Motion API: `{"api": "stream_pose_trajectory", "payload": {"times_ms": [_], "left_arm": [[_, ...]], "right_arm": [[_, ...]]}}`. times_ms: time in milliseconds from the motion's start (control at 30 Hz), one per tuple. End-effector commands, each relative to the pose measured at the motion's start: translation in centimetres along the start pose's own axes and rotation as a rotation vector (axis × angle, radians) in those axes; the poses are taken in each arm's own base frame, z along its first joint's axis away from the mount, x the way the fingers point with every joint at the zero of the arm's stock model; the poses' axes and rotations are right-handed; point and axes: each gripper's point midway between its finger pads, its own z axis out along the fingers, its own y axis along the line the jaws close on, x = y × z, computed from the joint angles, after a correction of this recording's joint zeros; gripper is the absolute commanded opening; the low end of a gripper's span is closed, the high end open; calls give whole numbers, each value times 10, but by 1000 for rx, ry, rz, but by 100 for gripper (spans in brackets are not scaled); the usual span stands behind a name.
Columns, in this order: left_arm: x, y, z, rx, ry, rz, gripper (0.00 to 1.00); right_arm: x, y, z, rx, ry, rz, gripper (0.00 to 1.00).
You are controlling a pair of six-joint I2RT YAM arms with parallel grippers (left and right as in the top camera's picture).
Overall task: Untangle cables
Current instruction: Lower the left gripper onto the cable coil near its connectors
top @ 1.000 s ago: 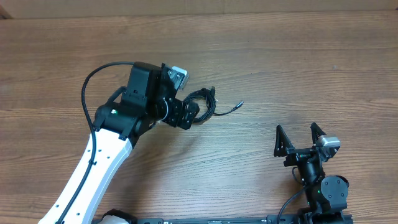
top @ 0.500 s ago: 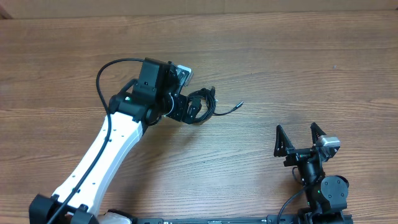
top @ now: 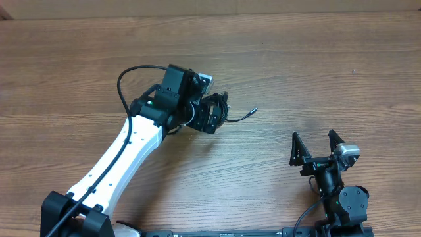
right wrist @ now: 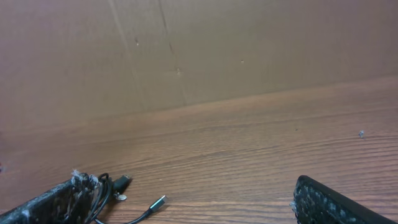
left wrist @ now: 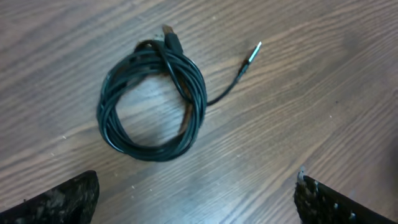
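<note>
The cables (left wrist: 152, 99) lie as one small black coil on the wooden table, with a silver plug tip (left wrist: 252, 53) trailing out to the right. In the overhead view the coil (top: 220, 105) is partly under my left gripper (top: 209, 115), which hovers over it, open and empty. In the left wrist view the coil sits above the open fingertips (left wrist: 199, 199). My right gripper (top: 319, 146) is open and empty at the front right, well apart from the coil. The right wrist view shows the coil (right wrist: 109, 186) and plug tip (right wrist: 158, 201) at lower left.
The wooden table (top: 296, 72) fills the overhead view. A brown cardboard wall (right wrist: 199, 50) stands along the far edge. The left arm's own thick black wire (top: 128, 76) loops above its white link.
My left arm has moved right and a little forward, bringing its gripper over the coil. The coil and the right arm have not moved.
</note>
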Motion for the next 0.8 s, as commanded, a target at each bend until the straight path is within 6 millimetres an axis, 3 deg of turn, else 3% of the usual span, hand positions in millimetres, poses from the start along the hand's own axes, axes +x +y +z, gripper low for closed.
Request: {"api": "stream_pose_trajectory", "payload": {"times_ms": [0, 267, 633, 767], "left_arm": [[-9, -7, -2, 2, -23, -15, 100], [-28, -8, 5, -21, -96, -26, 100], [-30, -5, 20, -17, -92, -129, 99], [-39, -4, 28, -5, -123, -205, 100]], "right_arm": [[2, -1, 0, -1, -1, -8, 100], [2, -1, 0, -1, -1, -8, 100], [2, -1, 0, -1, -1, -8, 100], [2, -1, 0, -1, -1, -8, 100]]}}
